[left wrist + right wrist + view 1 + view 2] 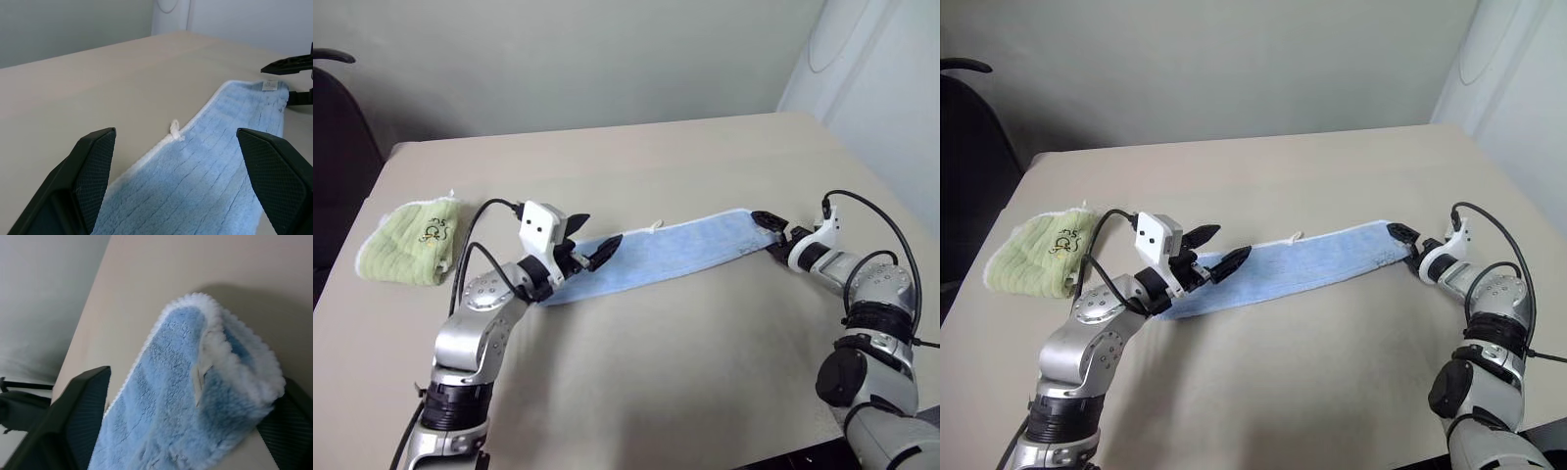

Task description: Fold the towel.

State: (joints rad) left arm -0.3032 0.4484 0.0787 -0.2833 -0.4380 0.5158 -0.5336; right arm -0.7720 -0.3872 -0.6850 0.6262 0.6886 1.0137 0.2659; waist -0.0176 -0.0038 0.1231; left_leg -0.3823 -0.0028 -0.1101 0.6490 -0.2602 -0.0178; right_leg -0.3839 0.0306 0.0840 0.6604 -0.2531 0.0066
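Towel (658,257) first: it lies flat on the table (685,166) as one long, narrow blue strip, already doubled lengthwise by the look of it, running from the robot's left, near side, across to its right, slightly farther side. That long axis is what matters here, because a gripper sits at each end of it.

At the left end, the left gripper (587,241) hovers over the cloth with its fingers spread wide and nothing between them; in its wrist view the strip runs straight away from the fingers, the small white loop (174,129) on the far edge partway along. At the right end, the right gripper (770,231) is right up against the short edge. Its wrist view has the rounded end of the towel lying between the two fingers, a white label (201,374) facing up, but the jaws stand wide and are not pinching the cloth.

So each arm is nearest its own end, and the right looks closer to a grasp. My read: the coming fold brings one short end along the strip toward the other.

Off to the left, well apart, sits a folded green cloth (413,243).
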